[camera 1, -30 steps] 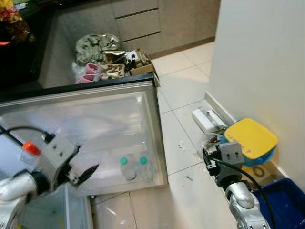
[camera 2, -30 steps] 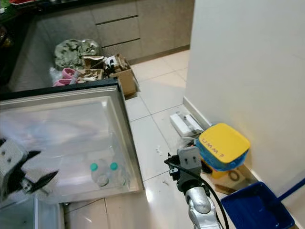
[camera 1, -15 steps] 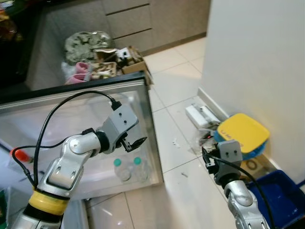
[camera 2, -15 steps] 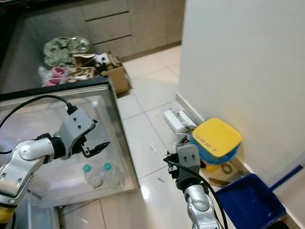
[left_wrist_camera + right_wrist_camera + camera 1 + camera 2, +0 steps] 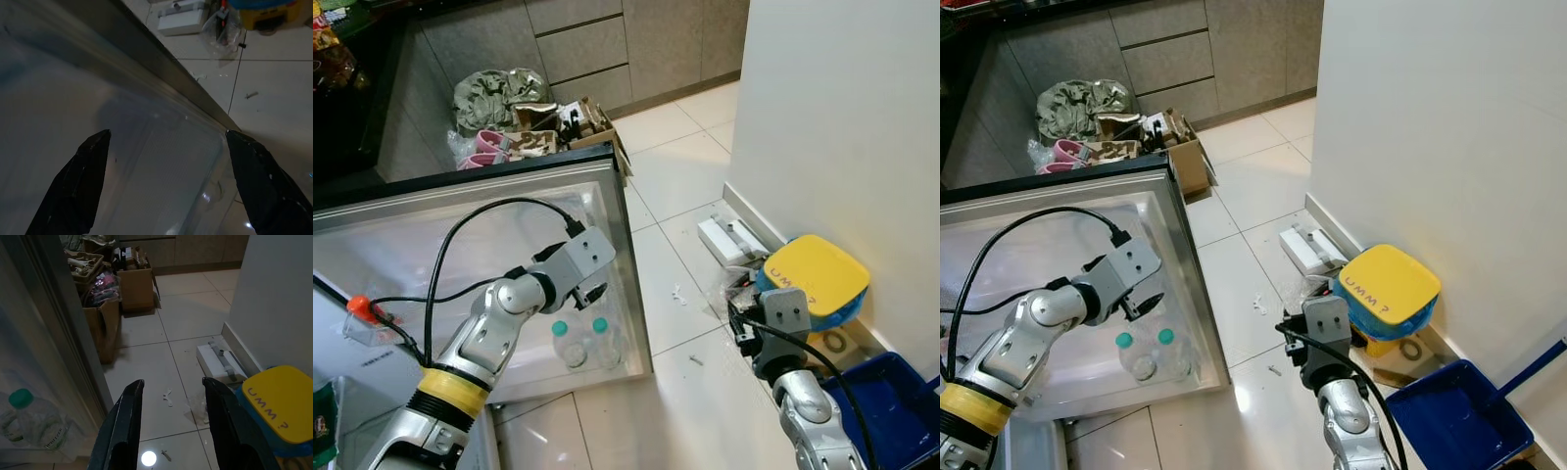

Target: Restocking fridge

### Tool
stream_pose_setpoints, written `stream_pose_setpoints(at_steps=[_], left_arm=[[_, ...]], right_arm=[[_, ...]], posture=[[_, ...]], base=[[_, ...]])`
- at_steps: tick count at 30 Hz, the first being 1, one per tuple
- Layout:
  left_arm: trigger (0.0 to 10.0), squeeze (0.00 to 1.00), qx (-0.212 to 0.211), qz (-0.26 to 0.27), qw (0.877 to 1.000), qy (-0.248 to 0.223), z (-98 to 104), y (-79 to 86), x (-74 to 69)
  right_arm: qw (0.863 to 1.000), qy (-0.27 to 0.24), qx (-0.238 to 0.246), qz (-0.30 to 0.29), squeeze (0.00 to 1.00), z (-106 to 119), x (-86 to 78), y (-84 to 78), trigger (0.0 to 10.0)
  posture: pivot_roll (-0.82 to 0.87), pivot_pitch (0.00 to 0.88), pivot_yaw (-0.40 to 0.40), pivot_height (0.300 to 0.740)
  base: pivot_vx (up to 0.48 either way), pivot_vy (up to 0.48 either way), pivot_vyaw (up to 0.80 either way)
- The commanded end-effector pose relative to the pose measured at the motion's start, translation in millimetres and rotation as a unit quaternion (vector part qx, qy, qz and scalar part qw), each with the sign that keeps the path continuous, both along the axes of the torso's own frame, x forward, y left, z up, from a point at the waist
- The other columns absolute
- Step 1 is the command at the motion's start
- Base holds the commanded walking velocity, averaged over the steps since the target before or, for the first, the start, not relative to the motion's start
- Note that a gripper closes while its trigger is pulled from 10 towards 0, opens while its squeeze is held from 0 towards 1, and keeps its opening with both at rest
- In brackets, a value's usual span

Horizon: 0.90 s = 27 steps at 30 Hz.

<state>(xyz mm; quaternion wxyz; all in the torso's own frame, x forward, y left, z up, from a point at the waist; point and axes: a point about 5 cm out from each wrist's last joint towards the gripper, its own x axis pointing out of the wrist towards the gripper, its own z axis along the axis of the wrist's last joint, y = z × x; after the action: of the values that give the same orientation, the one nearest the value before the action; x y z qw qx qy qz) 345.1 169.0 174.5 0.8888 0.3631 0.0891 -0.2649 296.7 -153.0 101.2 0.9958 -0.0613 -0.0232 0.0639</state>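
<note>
The left gripper (image 5: 596, 291), fingers spread, is held inside the fridge door (image 5: 625, 257) above two bottles (image 5: 585, 342); the right gripper (image 5: 172, 423), also spread, is idle.

a yellow lid (image 5: 820, 279) sits on a blue tub by the white wall (image 5: 842, 117). a white flat box (image 5: 734, 241) lies on the floor near it, and a dark blue tray (image 5: 1454, 426) is in the corner. far back, open brown boxes (image 5: 1175, 147) full of stuff stand by the grey drawers (image 5: 582, 49), with pink shoes (image 5: 481, 149) and a green crumpled bag (image 5: 499, 93) beside them. small white bits (image 5: 678, 294) lie on the pale tiles.
</note>
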Motion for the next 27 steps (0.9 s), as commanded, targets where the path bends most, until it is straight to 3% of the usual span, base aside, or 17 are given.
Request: stream_pose_setpoints(at_steps=[1,6,17,23,27], left_arm=[[10.0,0.0,0.003,-0.004,1.0,0.017,-6.8,3.1,-1.4],[10.0,0.0,-0.027,-0.041,0.996,0.073,-19.8,-7.0,-8.6],[10.0,0.0,0.0,-0.07,0.993,0.094,-44.5,-21.9,-16.6],[10.0,0.0,0.022,-0.105,0.987,0.119,-48.5,-10.7,-31.1],[10.0,0.0,0.051,-0.094,0.984,0.14,-46.6,23.9,-44.1]], right_arm=[[1.0,0.005,0.004,-0.004,0.0,-3.6,-3.1,-1.4,10.0],[1.0,0.005,0.004,-0.001,0.0,-4.0,-2.1,0.1,10.0],[1.0,0.006,0.004,0.0,0.0,-4.5,-2.7,1.1,10.0],[1.0,0.006,0.004,-0.003,0.0,-4.6,-3.0,0.1,10.0],[1.0,0.007,0.006,-0.003,0.0,-5.9,-3.6,1.5,10.0]], posture=[[-0.11,0.16,0.115,0.74],[-0.11,0.156,0.116,0.74],[-0.12,0.155,0.116,0.74],[-0.11,0.159,0.12,0.74],[-0.1,0.163,0.127,0.74]], base=[[0.0,0.0,0.0],[0.0,0.0,0.0],[0.0,0.0,0.0],[0.0,0.0,0.0],[0.0,0.0,0.0]])
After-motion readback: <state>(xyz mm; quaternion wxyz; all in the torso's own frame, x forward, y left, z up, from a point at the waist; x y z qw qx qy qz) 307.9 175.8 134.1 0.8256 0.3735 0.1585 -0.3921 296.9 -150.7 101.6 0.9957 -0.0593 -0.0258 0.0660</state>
